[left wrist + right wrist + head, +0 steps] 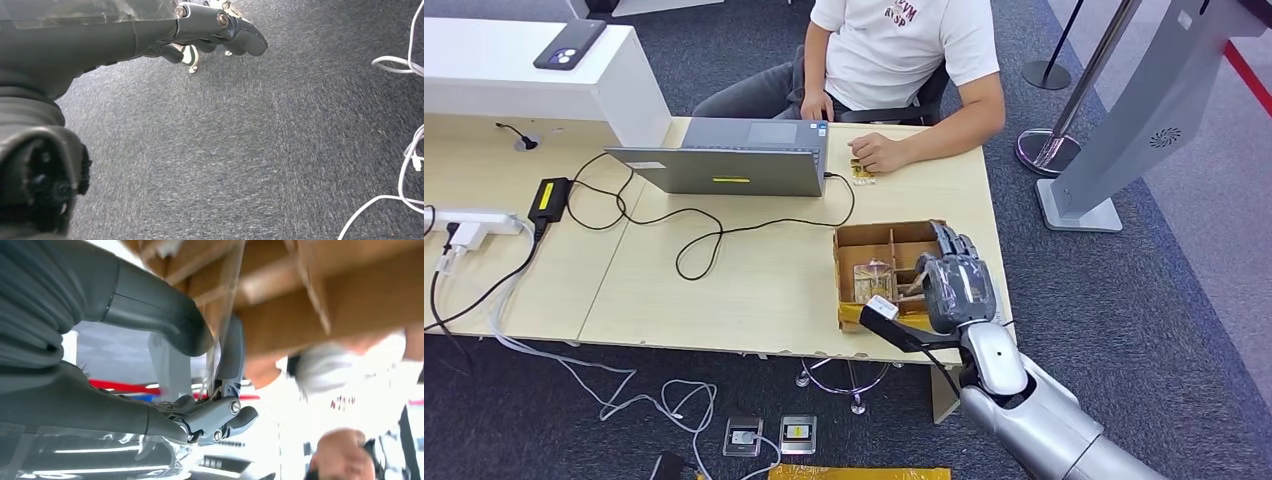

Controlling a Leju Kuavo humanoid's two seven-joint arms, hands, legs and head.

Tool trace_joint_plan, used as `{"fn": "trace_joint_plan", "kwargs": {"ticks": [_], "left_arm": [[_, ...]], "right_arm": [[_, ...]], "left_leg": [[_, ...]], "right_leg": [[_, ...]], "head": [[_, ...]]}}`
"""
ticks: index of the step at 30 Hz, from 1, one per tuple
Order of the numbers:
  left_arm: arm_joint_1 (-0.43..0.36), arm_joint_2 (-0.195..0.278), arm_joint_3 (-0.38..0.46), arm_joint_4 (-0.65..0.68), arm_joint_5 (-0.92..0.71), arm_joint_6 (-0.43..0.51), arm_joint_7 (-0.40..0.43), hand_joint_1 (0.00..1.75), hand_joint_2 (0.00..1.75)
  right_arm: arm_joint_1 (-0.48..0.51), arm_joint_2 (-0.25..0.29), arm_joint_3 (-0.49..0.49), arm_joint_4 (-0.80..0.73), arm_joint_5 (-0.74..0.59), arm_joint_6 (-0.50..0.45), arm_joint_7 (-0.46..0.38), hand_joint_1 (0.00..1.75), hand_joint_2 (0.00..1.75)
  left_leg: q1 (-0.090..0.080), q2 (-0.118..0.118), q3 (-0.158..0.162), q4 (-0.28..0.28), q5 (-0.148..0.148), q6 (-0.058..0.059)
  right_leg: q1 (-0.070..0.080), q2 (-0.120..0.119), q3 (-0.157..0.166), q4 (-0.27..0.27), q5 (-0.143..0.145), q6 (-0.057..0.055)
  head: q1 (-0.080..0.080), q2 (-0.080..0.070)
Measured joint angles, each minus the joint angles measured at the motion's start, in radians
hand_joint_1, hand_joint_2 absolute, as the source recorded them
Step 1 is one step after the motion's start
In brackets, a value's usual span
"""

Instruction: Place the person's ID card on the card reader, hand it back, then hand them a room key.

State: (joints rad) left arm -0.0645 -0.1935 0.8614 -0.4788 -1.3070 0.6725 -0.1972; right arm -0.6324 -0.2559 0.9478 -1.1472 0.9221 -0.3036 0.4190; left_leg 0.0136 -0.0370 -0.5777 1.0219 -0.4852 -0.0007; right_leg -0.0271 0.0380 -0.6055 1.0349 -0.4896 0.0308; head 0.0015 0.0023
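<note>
Room key (220,347): thin clear card, as I read it, pinched between my right hand's (954,280) thumb and fingers (232,357) just over the cardboard tray (856,240). Left hand (220,30) hangs idle, fingers loosely curled, holding nothing.

Reception or check-in desk in office-like lobby. Person (894,50) sitting in chair behind pale wooden desk (754,270). Laptop (734,158) standing open on desk, cables trailing beside it. Grey carpet (1164,290) lying around desk; queue-barrier post (1064,120) standing right of desk.
</note>
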Motion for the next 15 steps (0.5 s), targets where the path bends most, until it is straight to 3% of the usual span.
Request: {"fn": "trace_joint_plan", "kwargs": {"ticks": [6,15], "left_arm": [[0.000,-0.001,-0.003,0.000,0.001,0.000,0.000,0.00,0.00],[0.000,-0.004,-0.004,0.000,0.009,0.000,-0.010,0.00,0.00]], "right_arm": [[-0.100,-0.004,-0.035,-0.056,0.051,-0.013,0.021,1.75,1.75],[-0.242,-0.007,-0.055,-0.120,0.086,0.055,0.034,1.75,1.75]], "left_leg": [[0.000,0.001,0.000,0.000,0.000,0.000],[0.000,0.000,0.000,0.000,0.000,0.000]], "right_leg": [[0.000,0.002,0.000,0.000,0.000,0.000],[0.000,0.002,0.000,0.000,0.000,0.000]], "head": [[0.000,0.000],[0.000,0.000]]}}
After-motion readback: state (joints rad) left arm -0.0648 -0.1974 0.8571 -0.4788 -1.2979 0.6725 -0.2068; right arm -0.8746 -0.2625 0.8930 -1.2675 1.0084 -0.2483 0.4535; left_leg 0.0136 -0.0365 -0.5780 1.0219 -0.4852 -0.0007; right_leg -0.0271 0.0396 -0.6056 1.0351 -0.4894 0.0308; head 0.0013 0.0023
